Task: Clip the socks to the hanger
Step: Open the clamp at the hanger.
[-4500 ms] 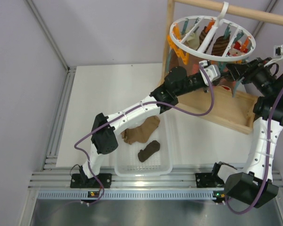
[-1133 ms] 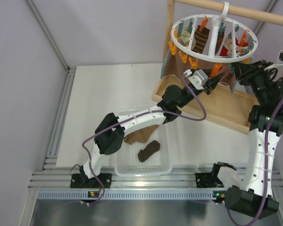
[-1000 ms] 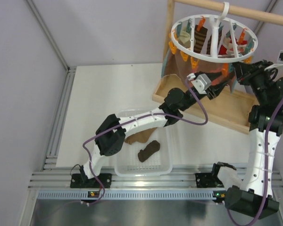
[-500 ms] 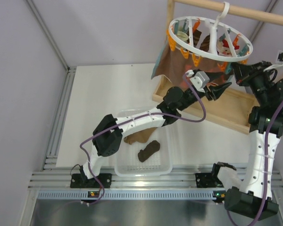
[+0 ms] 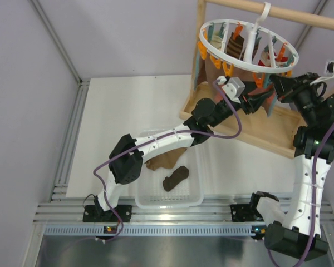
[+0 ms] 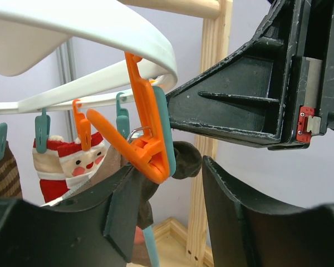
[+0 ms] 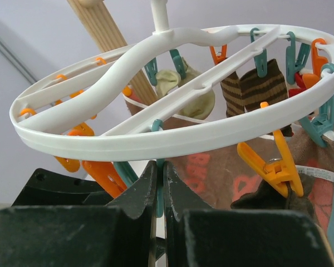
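My left pincer [image 6: 172,175] stands half open astride an empty orange peg [image 6: 147,139] in front of a dark sock [image 6: 185,158] on the hanger [image 7: 128,146]. My right pincer [image 7: 160,169] is pinched fully closed just under the rim, at a teal peg [image 7: 156,125]. Two more socks [image 5: 175,178] lie in the white basket [image 5: 199,183] on the worktop [image 5: 128,111]

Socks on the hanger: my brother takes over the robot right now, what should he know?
Left hand: open, around an empty orange peg.
Right hand: shut on a teal peg hanging from the hanger.
Done: a brown sock and a few others hang clipped.
To do: tan sock and dark sock lie in the basket.
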`<control>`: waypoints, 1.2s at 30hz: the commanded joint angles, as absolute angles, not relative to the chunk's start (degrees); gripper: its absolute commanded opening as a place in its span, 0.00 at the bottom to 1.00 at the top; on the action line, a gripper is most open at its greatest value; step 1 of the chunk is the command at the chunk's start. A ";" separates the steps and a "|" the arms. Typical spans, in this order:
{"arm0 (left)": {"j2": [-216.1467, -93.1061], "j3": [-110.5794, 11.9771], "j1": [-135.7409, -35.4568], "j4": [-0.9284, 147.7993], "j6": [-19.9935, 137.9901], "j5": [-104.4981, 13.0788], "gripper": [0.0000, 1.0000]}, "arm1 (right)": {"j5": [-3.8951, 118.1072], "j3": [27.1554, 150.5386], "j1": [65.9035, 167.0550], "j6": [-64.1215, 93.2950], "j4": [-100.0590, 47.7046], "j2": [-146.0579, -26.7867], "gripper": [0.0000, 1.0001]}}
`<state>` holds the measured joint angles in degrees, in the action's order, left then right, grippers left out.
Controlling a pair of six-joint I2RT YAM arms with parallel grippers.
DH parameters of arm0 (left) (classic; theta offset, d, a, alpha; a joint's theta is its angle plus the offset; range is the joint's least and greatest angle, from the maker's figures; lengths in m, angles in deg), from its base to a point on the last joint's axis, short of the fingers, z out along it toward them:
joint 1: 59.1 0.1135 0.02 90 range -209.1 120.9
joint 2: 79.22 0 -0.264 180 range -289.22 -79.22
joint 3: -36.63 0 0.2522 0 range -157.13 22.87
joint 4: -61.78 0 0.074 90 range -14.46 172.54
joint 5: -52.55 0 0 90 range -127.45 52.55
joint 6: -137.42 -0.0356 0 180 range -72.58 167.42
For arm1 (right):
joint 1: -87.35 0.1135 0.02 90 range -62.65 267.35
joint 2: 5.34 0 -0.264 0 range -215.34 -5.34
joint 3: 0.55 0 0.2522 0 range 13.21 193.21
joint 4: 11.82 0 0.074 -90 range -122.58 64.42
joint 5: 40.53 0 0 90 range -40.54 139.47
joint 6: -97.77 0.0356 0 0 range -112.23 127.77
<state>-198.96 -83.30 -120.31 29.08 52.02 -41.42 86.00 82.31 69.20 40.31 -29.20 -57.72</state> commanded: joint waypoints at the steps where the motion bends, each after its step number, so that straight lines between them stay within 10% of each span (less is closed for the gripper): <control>1: -196.90 -86.12 -120.18 25.53 53.22 -42.37 0.51 | 89.28 84.32 69.77 42.13 -25.94 -57.37 0.00; 16: -197.43 -86.55 -120.01 24.03 52.43 -42.72 0.06 | 91.30 83.96 69.77 42.05 -26.72 -57.64 0.00; 18: -197.35 -86.56 -119.83 24.21 52.52 -43.16 0.00 | 91.21 84.49 69.77 41.61 -27.68 -57.64 0.12; 24: -197.08 -85.68 -119.66 24.39 53.39 -44.48 0.00 | 88.05 84.49 69.69 38.45 -30.68 -56.06 0.51; 36: -196.99 -85.68 -119.66 25.18 53.48 -46.06 0.00 | 91.21 84.93 67.14 39.67 -26.64 -55.61 0.49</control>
